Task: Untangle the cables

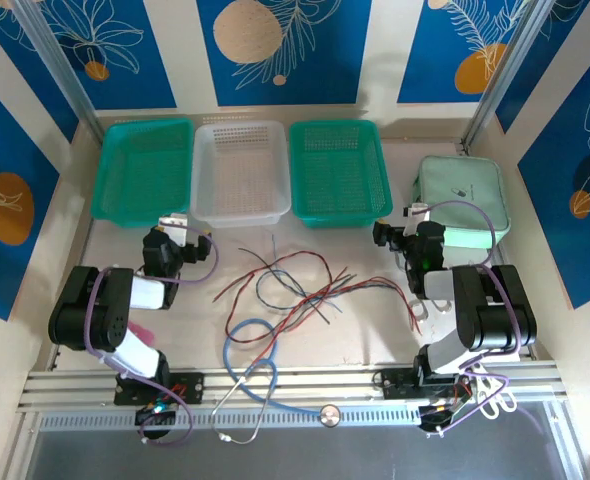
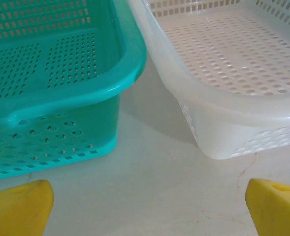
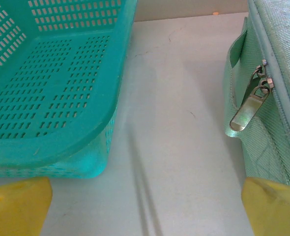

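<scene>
Blue leaf-printed panels wall a pale desk [image 1: 375, 330]. From above, the cables [image 1: 310, 295], red, black and blue-grey, lie tangled mid-desk, a light-blue stethoscope [image 1: 229, 345] looping toward the near edge. Along the far edge stand a left green basket [image 1: 143, 126], a white basket [image 1: 240, 128] and a right green basket [image 1: 335, 127], floors bare; a mint pouch [image 1: 462, 190] sits near the far right corner. The left end effector [image 2: 146, 209] gapes wide, holding nothing, before the green-white basket gap; the right end effector [image 3: 146, 209], equally spread and unladen, faces the pouch's metal zipper pull [image 3: 246, 112].
</scene>
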You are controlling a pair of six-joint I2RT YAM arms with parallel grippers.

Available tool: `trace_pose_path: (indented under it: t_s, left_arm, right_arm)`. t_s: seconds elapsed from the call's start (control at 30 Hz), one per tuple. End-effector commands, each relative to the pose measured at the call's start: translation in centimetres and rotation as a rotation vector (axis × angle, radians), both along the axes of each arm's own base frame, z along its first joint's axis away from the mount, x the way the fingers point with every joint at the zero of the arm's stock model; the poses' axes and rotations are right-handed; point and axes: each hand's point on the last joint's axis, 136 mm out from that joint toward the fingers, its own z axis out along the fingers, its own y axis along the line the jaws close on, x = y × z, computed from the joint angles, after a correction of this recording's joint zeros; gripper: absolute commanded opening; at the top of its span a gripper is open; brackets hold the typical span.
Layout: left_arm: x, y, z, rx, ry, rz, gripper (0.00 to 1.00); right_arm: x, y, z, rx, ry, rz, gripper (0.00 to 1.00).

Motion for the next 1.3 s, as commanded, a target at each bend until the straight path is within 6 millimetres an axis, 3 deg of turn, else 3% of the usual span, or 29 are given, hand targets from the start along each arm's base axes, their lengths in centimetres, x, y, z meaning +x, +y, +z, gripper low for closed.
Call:
trace_pose_path:
  t_s: [0.0,0.27,0.4,0.93,1.03,1.27]
  left_arm:
    - [0.5,-0.5,1.0,0.000,-0.033,-0.025,1.00]
    - [0.5,-0.4,1.0,0.001,-0.031,-0.019,1.00]
    - [0.7,1.5,1.1,0.002,-0.033,0.100,0.99]
    - [0.5,1.6,1.1,0.002,-0.040,0.107,0.99]
    - [-0.4,2.0,1.6,-0.004,-0.098,0.127,0.99]
    - [-3.3,2.8,3.8,-0.023,-0.257,0.170,0.99]
  right_arm:
    - [0.5,0.2,0.8,0.008,-0.023,0.008,0.99]
    - [0.5,0.2,0.8,0.007,-0.023,0.007,0.99]
    - [0.4,0.2,0.7,0.008,-0.022,0.008,0.99]
    - [0.4,0.2,0.8,0.009,-0.023,0.008,0.99]
    - [0.3,0.2,1.0,-0.007,-0.039,-0.004,0.99]
    - [-2.2,1.0,4.1,-0.084,-0.119,-0.033,0.99]
